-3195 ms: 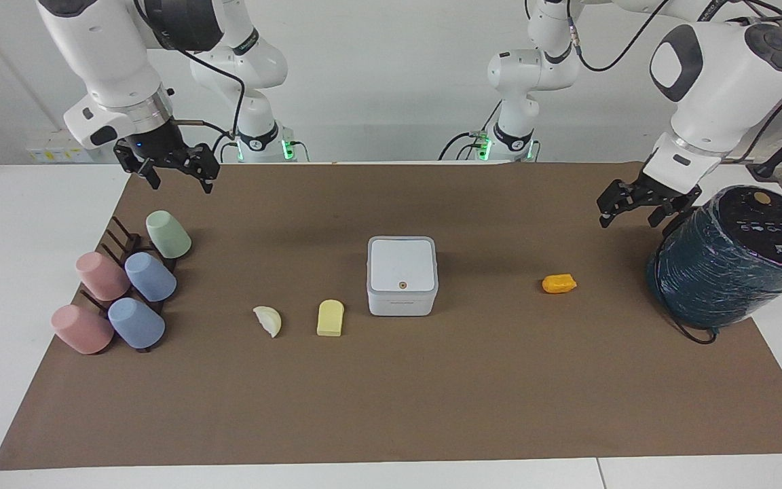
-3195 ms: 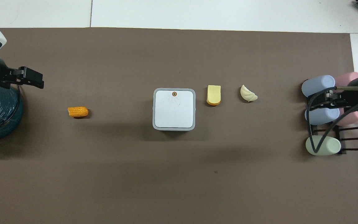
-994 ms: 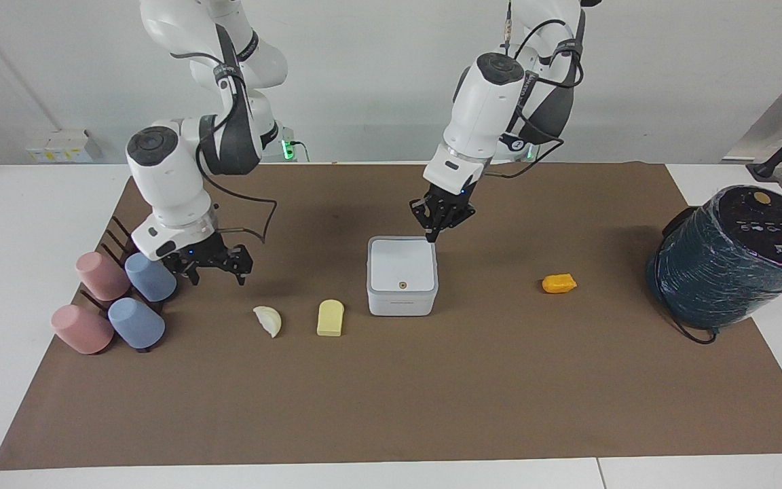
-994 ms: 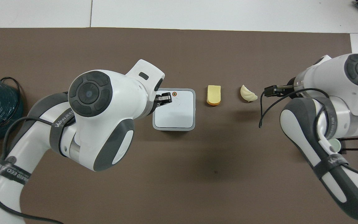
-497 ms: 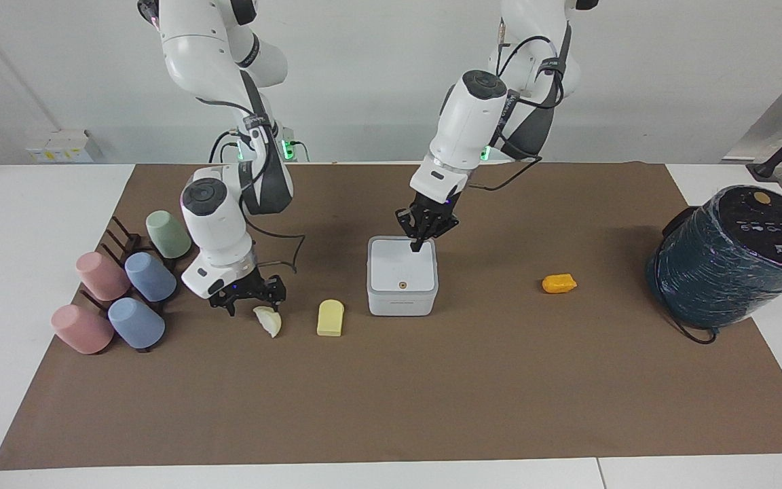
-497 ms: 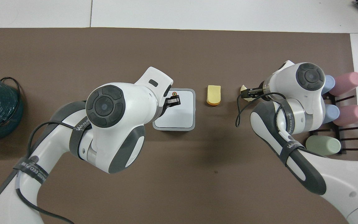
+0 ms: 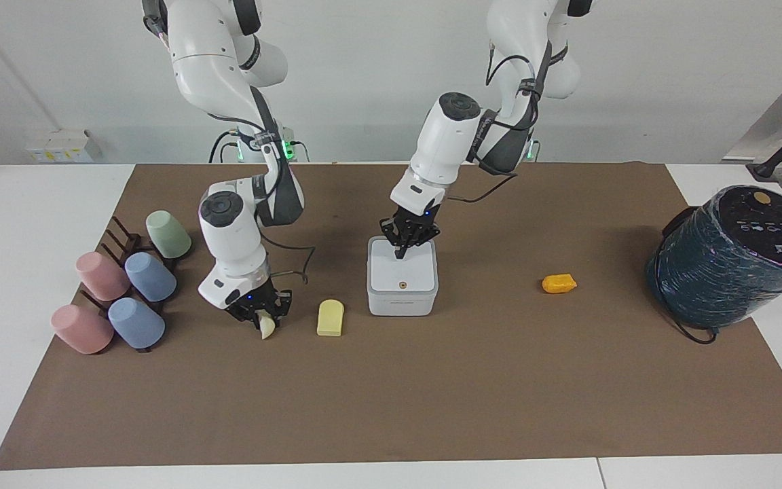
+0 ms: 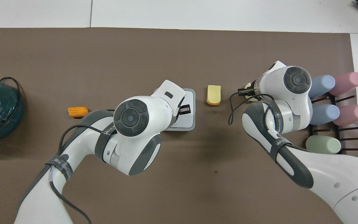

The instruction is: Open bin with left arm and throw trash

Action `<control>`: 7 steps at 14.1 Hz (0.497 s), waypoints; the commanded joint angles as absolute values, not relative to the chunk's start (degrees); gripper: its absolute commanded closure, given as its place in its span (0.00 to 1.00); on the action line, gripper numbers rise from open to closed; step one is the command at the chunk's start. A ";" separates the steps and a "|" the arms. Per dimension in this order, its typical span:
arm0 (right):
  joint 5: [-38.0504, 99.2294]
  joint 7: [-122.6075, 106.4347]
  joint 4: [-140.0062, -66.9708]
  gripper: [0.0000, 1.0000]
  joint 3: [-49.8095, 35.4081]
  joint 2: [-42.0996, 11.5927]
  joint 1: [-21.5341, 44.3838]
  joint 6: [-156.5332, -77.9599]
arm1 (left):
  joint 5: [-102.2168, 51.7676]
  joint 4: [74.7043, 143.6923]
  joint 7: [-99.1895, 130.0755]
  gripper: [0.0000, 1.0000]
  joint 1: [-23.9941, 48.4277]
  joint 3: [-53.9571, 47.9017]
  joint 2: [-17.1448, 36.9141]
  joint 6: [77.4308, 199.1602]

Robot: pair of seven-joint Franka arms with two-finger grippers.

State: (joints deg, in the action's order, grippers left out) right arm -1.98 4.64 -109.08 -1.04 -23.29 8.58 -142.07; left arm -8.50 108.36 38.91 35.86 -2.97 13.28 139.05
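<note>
On the brown-matted bench (image 7: 432, 407), the left claw (image 7: 401, 255), fingers together, presses the shut bin (image 7: 402, 291) lid; the right claw (image 7: 260, 318) straddles the cream wedge (image 7: 267, 329), grip unclear. Next, lid up.

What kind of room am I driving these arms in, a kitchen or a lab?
Most likely a robotics lab: two white arms bolted at a white table with a brown mat, toy items like the pastel cups, and plain walls.

A plain white wall (image 7: 364, 75) backs the scene under even light. The white surface (image 7: 24, 224) carries a brown mat (image 7: 391, 380). A socket strip (image 7: 58, 146) sits at the wall's foot.
</note>
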 commanded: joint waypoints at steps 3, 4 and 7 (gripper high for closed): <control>-1.93 3.25 -109.42 1.00 -1.14 -15.13 8.35 -135.02 | -9.67 109.25 39.55 1.00 39.37 -1.93 15.54 140.89; -1.93 3.34 -109.34 1.00 -1.14 -13.81 8.35 -133.43 | -9.67 109.25 39.64 1.00 39.72 -1.93 16.77 141.58; -1.23 3.52 -109.25 1.00 -1.14 -11.26 8.35 -131.23 | -9.67 108.81 39.46 1.00 39.55 -1.85 17.23 141.94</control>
State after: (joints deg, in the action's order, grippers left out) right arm -1.96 4.64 -108.48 -1.03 -12.90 8.59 -132.35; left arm -8.50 108.30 38.94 37.49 -2.63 14.06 140.01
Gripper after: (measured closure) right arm 0.899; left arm 0.987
